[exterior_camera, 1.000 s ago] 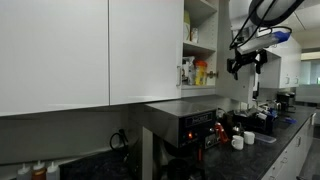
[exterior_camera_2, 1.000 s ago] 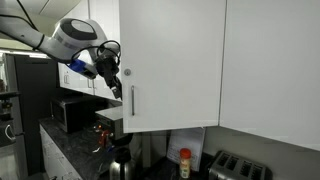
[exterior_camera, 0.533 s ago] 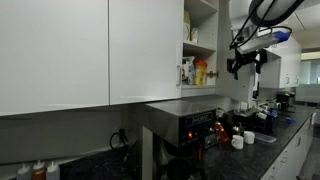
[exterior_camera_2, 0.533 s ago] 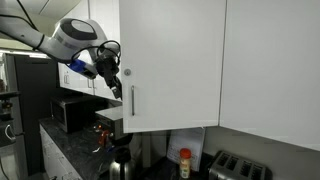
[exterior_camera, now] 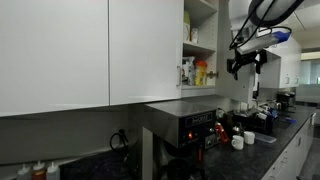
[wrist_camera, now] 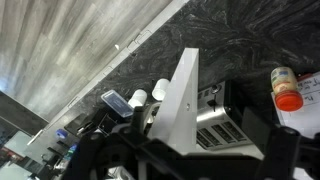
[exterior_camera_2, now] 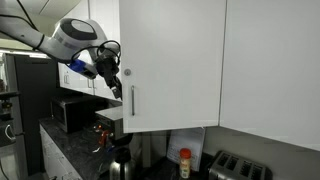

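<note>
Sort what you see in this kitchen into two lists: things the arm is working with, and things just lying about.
In hand:
gripper, open beside the door edge
white cabinet door
door handle

Lying about:
shelf bottles
toaster
red-lidded jar
microwave
dark jug

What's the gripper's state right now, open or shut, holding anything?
Gripper: open, jaws apart at the edge of the white cabinet door, holding nothing.

hand [exterior_camera_2: 116, 88]: too dark and small to see its grip | toaster [exterior_camera_2: 240, 168]: cut by bottom edge | shelf bottles [exterior_camera: 198, 72]: tiny
</note>
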